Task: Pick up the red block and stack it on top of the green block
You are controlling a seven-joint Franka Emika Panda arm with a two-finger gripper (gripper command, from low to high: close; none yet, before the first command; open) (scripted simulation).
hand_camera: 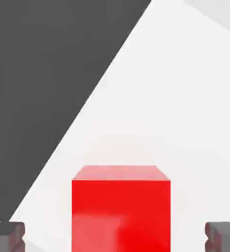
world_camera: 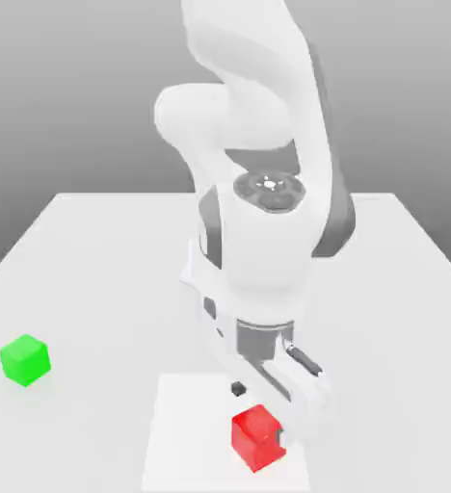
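Exterior view: the red block (world_camera: 256, 437) sits near the table's (world_camera: 94, 260) front edge, the jaws (world_camera: 259, 416) lowered around it; the green block (world_camera: 24, 360) lies well apart, toward the exterior view's left edge. Hand view: jaws spread, fingertips (hand_camera: 6, 235) flanking the red block (hand_camera: 121, 209) without touching.

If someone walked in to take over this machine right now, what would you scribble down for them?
Tool: open, one fingertip on each side of the red block, gaps on both sides, not gripping yet.
Red block: near the front edge of the table, with the tool lowered around it.
Green block: alone, well off toward the exterior view's left.
Done: tool lined up over the red block.
Left: close on it, lift, carry to the green block, set it on top, release.
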